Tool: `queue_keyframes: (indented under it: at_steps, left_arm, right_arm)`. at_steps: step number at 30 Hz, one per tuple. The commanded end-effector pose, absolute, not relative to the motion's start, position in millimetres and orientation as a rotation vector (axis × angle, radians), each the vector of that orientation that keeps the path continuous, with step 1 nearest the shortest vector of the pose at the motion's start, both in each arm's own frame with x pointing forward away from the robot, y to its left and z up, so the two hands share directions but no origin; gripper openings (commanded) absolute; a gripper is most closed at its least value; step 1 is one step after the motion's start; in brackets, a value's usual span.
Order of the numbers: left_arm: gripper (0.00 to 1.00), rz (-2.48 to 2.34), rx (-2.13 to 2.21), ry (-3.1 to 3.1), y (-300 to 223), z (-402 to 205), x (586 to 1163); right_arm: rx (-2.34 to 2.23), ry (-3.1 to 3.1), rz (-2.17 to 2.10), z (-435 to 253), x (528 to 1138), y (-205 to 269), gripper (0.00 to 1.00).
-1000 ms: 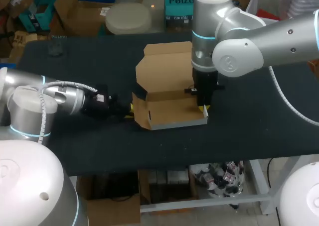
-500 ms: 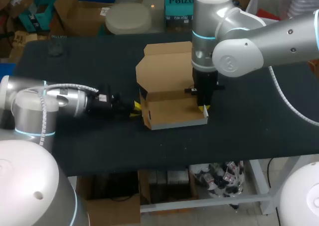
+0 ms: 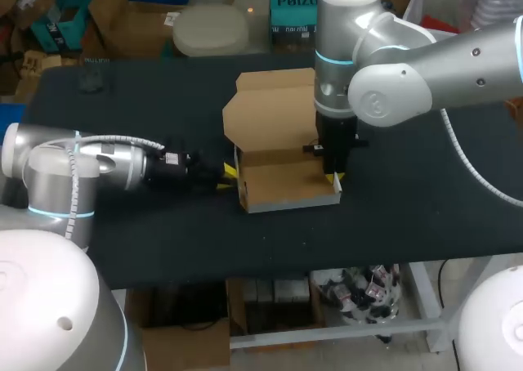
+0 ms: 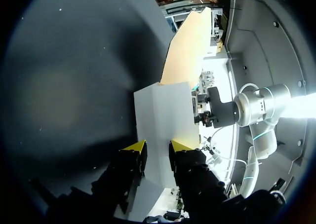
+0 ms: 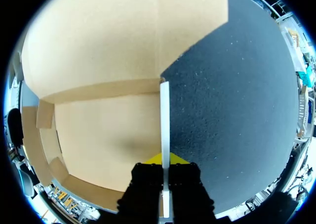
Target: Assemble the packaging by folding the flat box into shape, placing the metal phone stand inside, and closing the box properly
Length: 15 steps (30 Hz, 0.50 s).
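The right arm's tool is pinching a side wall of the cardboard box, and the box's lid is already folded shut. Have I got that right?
Not quite. The right tool does pinch a side wall of the cardboard box, but the lid is not folded shut: it is open, spread out behind the folded walls. The head view shows it.

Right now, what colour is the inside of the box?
The box is plain light brown inside; the right wrist view shows it best.
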<state>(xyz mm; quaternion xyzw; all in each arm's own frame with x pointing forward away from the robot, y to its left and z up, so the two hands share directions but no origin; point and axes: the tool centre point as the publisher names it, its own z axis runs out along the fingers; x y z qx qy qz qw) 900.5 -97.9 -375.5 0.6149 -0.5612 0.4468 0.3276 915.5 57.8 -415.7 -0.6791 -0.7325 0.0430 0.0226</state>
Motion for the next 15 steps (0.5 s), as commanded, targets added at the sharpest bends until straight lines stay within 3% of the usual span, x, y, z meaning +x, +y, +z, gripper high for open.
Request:
queue_keyframes:
  at_steps: [1, 15]
  left_arm:
    - [0.31, 1.155, 1.617, -1.486, -101.9, -370.7, 902.3]
    - [0.33, 1.105, 1.641, -1.545, -112.4, -370.2, 901.6]
  right_arm:
    - [-2.103, -2.268, 0.142, -415.0, 916.4, 59.3, 0.00]
    - [-2.103, -2.268, 0.142, -415.0, 916.4, 59.3, 0.00]
